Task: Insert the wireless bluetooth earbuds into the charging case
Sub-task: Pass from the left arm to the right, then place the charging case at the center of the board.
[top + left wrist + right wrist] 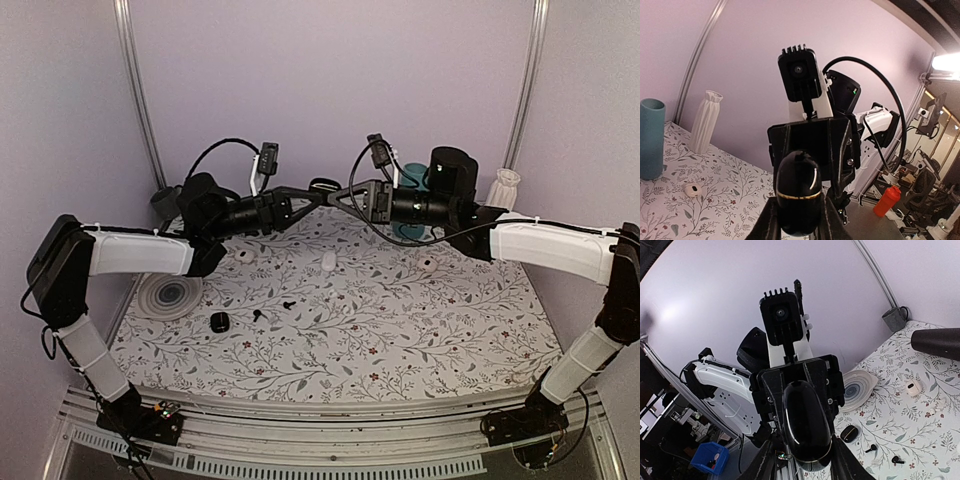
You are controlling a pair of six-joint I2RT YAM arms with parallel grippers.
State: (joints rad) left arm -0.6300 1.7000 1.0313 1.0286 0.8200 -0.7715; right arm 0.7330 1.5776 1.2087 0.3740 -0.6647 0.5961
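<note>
Left wrist view had the charging case (799,195), black with a gold seam, nipped at its base by the left gripper (800,224). That gripper's fingers were clamped on it and held it up off the table. Right wrist view showed the same case between the fingers of the right gripper (804,464). They sat close against its sides, but I could not tell whether they were pressing on it. The case looked closed.

From above, a black earbud (289,303) and a second black earbud (262,314) lay on the flowered tabletop (400,340) at about 9 o'clock from its middle, well apart from the raised case at 12 o'clock. A black oval piece (219,321) lay farther out toward 8 o'clock, near a plate (170,295).

The likely trouble was the glossy case. Pinched only at its base, it could twist or squirt out and drop if the right fingers pulled on the lid off-centre.

Both sets of fingers were cut off at the bottom edge of the wrist views, and from above the arms nearly hid the case. A white piece (328,260) at 12 o'clock and another white piece (428,264) at 2 o'clock were too small to tell buds from a case.
</note>
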